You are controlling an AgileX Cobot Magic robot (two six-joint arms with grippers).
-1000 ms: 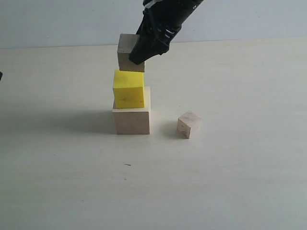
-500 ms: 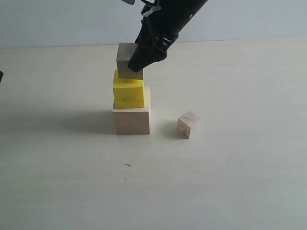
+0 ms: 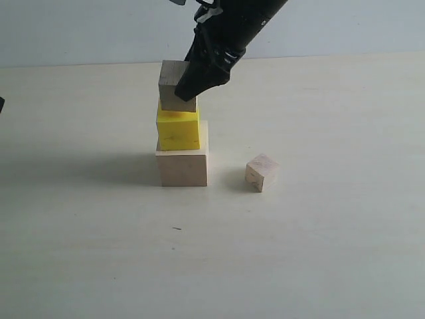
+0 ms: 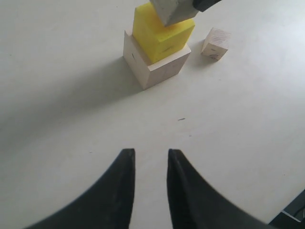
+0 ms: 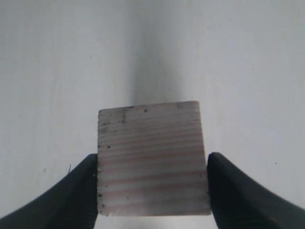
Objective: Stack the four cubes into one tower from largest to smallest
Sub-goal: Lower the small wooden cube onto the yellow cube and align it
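Note:
The large pale wood cube (image 3: 182,166) stands on the table with the yellow cube (image 3: 178,129) on top of it. My right gripper (image 3: 191,85) is shut on a small wood cube (image 3: 174,85), which rests on or just above the yellow cube's top. In the right wrist view that small wood cube (image 5: 152,160) fills the space between the black fingers (image 5: 78,191). The other small wood cube (image 3: 261,172) lies on the table to the right of the stack. My left gripper (image 4: 150,157) hangs open and empty over bare table, well short of the stack (image 4: 157,45).
The pale tabletop (image 3: 319,252) spreads all round the stack, and a light wall runs behind its far edge. A small dark speck (image 3: 176,228) marks the table in front of the stack.
My right gripper has come down and slightly left with the small wood cube, from above the yellow cube to its top face. The left gripper has not moved.

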